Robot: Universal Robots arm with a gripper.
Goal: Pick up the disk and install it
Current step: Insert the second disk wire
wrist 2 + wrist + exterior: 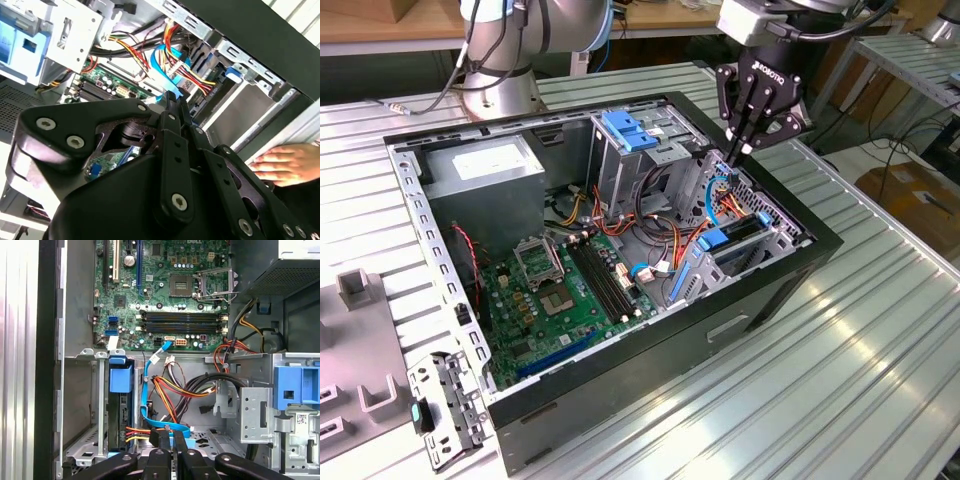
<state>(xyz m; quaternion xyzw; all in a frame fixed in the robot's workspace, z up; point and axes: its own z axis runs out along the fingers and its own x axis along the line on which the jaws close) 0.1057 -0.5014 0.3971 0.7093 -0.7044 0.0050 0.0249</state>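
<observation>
The ribbed metal surface [880, 330] carries an open computer case [620, 370] lying on its side, so its inside faces up and can be reached from above. At the end toward the exterior view's right, the disk [118, 425] stands on edge in its bay, seemingly seated, with its blue rail [120, 380] uppermost for gripping. The hand [735, 150] reaches down beside that bay with its fingers [164, 439] drawn narrow. The tips meet at the blue data cable [146, 390], probably to clear the crowded wiring. I cannot tell whether they pinch it.
</observation>
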